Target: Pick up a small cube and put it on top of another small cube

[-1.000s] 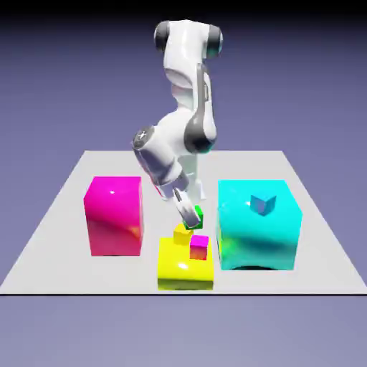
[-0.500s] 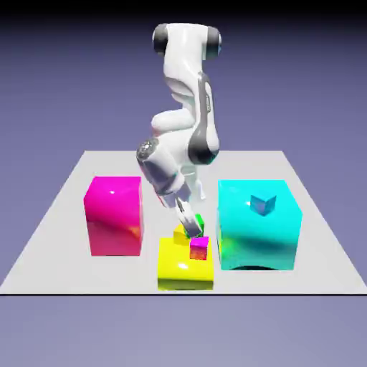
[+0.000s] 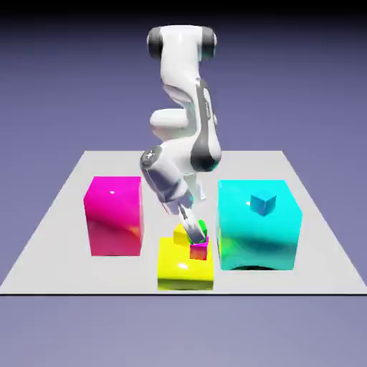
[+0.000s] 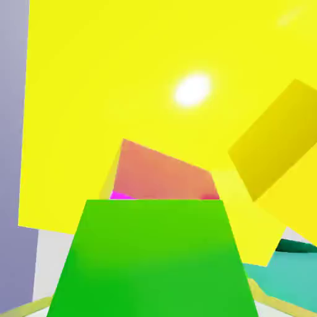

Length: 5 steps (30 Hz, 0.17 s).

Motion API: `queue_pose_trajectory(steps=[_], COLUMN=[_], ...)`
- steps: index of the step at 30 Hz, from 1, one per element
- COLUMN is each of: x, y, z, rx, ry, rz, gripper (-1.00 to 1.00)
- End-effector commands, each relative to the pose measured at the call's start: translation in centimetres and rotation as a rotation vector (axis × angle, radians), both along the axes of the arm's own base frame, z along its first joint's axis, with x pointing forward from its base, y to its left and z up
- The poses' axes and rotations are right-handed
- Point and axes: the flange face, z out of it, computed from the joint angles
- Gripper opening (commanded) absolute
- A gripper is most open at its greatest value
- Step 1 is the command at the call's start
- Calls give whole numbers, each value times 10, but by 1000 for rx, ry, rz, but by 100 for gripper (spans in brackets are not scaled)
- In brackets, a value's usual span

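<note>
Fingers (image 3: 194, 234) grip the green cube (image 3: 200, 228), seen large at bottom centre of the hand view w/ the tips hidden behind it; they sit just right of frame centre in the exterior view. Vs 1 s ago the arm has come down and toward the lower right: the green cube was up near the tiny yellow cube (image 3: 180, 233), and now hangs right over the magenta cube (image 3: 198, 250), which rests on the big yellow block (image 3: 185, 267), lower centre. Hand view agrees: the magenta cube's reddish-orange top (image 4: 162, 175) peeks out just above the green cube's upper edge, so the two look close and roughly lined up. Can't tell if they touch yet. Judging from that, carry phase is nearly over; what's left is a short drop and release.

Around: tiny yellow cube just left of the target on the same block, close to the fingers, so prob. the main thing to bump on descent. Big cyan block (image 3: 258, 226) to the right, w/ a tiny blue cube (image 3: 263, 203) on top; its near face is close to the stack spot. Big magenta block (image 3: 113, 216) at left, well apart. All on a grey tabletop (image 3: 50, 244).
</note>
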Motion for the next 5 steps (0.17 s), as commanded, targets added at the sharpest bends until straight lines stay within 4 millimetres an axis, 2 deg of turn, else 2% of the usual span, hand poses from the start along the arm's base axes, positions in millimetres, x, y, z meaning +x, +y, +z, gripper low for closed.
queue_pose_trajectory(steps=[1,5], x=[0,0], y=[1,4], z=[-1,-2], rx=[1,10], ry=[0,-9], rz=[1,1], gripper=[-100,-100])
